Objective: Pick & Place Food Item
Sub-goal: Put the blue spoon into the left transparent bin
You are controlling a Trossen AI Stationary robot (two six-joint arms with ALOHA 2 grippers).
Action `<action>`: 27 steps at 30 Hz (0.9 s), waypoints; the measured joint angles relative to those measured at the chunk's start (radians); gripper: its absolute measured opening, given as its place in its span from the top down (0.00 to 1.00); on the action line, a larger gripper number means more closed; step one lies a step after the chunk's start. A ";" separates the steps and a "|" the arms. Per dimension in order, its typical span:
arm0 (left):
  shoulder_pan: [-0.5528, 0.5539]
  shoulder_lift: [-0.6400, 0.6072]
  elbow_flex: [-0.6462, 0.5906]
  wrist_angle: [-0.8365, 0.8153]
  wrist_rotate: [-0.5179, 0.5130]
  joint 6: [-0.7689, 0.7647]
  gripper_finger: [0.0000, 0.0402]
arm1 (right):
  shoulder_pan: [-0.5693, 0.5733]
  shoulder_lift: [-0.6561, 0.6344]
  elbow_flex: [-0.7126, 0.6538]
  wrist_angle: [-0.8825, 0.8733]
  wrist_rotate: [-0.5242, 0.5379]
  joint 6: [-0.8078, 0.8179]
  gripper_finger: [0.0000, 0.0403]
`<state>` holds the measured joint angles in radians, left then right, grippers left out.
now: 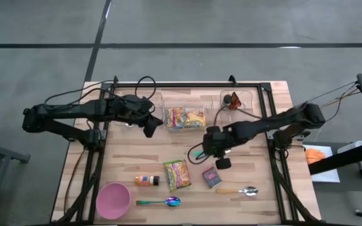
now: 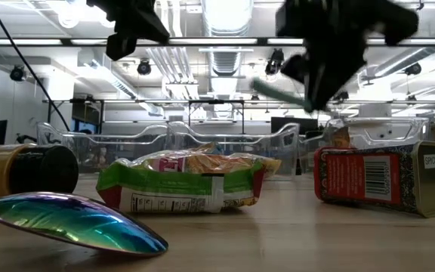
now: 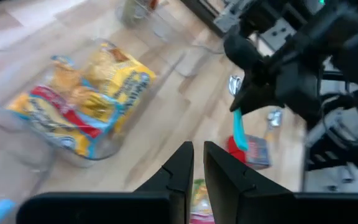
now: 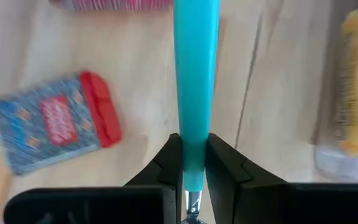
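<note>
Right wrist view: right hand (image 4: 193, 163) clamped on teal-handled utensil (image 4: 195, 74), held above the table (image 4: 142, 106); left hand (image 3: 194, 165) closed, empty

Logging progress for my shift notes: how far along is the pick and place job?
Done: noodle packets lie in the clear bin. In hand: the right pincer is shut on a teal-handled utensil, lifted off the table. Left: the green packet, spice tin and bottle lie loose. The left pincer hovers shut, holding nothing.
</note>
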<state>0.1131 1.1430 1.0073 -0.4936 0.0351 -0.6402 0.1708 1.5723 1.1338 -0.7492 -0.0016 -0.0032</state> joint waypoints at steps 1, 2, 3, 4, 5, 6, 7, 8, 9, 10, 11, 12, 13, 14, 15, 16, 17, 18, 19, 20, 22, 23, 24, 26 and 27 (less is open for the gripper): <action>0.000 0.005 0.000 0.010 0.026 -0.003 0.88 | 0.000 -0.017 0.010 -0.006 0.002 0.019 0.91; 0.001 0.013 0.000 0.010 0.052 -0.007 0.88 | -0.001 -0.032 0.021 -0.014 0.008 0.042 0.91; 0.001 0.023 0.000 0.011 0.068 -0.014 0.88 | -0.004 -0.044 0.035 -0.028 0.022 0.065 0.91; 0.001 0.030 0.000 0.015 0.074 -0.030 0.88 | -0.008 -0.055 0.053 -0.044 0.045 0.090 0.91; 0.000 0.038 0.000 0.016 0.079 -0.064 0.87 | -0.010 -0.062 0.077 -0.066 0.076 0.115 0.91; 0.000 0.048 0.000 0.022 0.085 -0.104 0.85 | -0.013 -0.065 0.101 -0.093 0.109 0.140 0.91; 0.002 0.059 0.000 0.039 0.097 -0.153 0.83 | -0.015 -0.065 0.129 -0.128 0.146 0.161 0.91; 0.004 0.069 0.000 0.056 0.105 -0.204 0.80 | -0.016 -0.062 0.158 -0.166 0.183 0.179 0.91; 0.004 0.081 0.000 0.073 0.115 -0.253 0.77 | -0.016 -0.052 0.191 -0.199 0.222 0.193 0.91; 0.005 0.093 0.000 0.098 0.119 -0.302 0.74 | -0.019 -0.043 0.226 -0.226 0.253 0.209 0.91; 0.005 0.104 0.000 0.131 0.120 -0.351 0.70 | -0.023 -0.031 0.260 -0.256 0.274 0.219 0.91; 0.005 0.113 0.000 0.163 0.123 -0.399 0.67 | -0.028 -0.016 0.293 -0.293 0.286 0.226 0.91; 0.006 0.119 0.000 0.193 0.123 -0.435 0.63 | -0.034 -0.003 0.323 -0.320 0.290 0.229 0.91; 0.007 0.128 0.000 0.229 0.123 -0.464 0.60 | -0.040 0.013 0.351 -0.338 0.295 0.232 0.91; 0.009 0.136 0.000 0.271 0.123 -0.489 0.57 | -0.044 0.030 0.377 -0.353 0.303 0.232 0.91; 0.012 0.141 0.000 0.302 0.123 -0.508 0.54 | -0.046 0.044 0.399 -0.364 0.319 0.232 0.91; 0.016 0.146 0.000 0.322 0.122 -0.525 0.51 | -0.047 0.059 0.420 -0.374 0.333 0.232 0.91; 0.017 0.153 0.001 0.343 0.120 -0.541 0.49 | -0.047 0.072 0.441 -0.378 0.341 0.231 0.91; 0.020 0.158 0.002 0.359 0.118 -0.551 0.47 | -0.049 0.082 0.458 -0.378 0.342 0.223 0.91; 0.023 0.164 0.003 0.357 0.118 -0.559 0.45 | -0.049 0.095 0.473 -0.380 0.341 0.217 0.91; 0.024 0.177 0.002 0.356 0.117 -0.573 0.42 | -0.055 0.113 0.497 -0.382 0.342 0.212 0.91; 0.024 0.182 0.002 0.354 0.117 -0.573 0.41 | -0.059 0.122 0.507 -0.387 0.342 0.207 0.91; 0.024 0.186 0.003 0.355 0.119 -0.573 0.41 | -0.064 0.131 0.516 -0.393 0.342 0.201 0.91; 0.024 0.188 0.003 0.356 0.119 -0.573 0.40 | -0.070 0.144 0.534 -0.404 0.342 0.186 0.91; 0.024 0.188 0.004 0.357 0.119 -0.573 0.40 | -0.073 0.147 0.543 -0.406 0.342 0.181 0.91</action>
<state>0.1371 1.3308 1.0110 -0.1368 0.1542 -1.2137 0.0982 1.7194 1.6770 -1.1549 0.3408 0.1778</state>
